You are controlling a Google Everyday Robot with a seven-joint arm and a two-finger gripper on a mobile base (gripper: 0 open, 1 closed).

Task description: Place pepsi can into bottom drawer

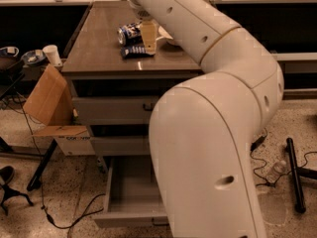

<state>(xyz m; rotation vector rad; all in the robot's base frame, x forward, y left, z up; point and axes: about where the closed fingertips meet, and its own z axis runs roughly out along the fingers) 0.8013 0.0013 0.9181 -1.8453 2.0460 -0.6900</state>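
Note:
The pepsi can [127,32] lies on its side on the brown cabinet top [99,48], just behind a flat dark snack packet [133,51]. My gripper [148,36] hangs down over the cabinet top right beside the can, on its right side. The bottom drawer [130,195] is pulled out near the floor and its grey interior shows nothing inside. The two shallower drawers [111,110] above it are shut. My large white arm [213,133] hides the right part of the cabinet and of the drawers.
A cardboard box [47,100] leans against the cabinet's left side. A white cup [51,54] and bowls [29,57] sit on a low stand at the left. Cables [64,217] run over the floor. A black stand [294,175] and a small bottle [276,170] lie at the right.

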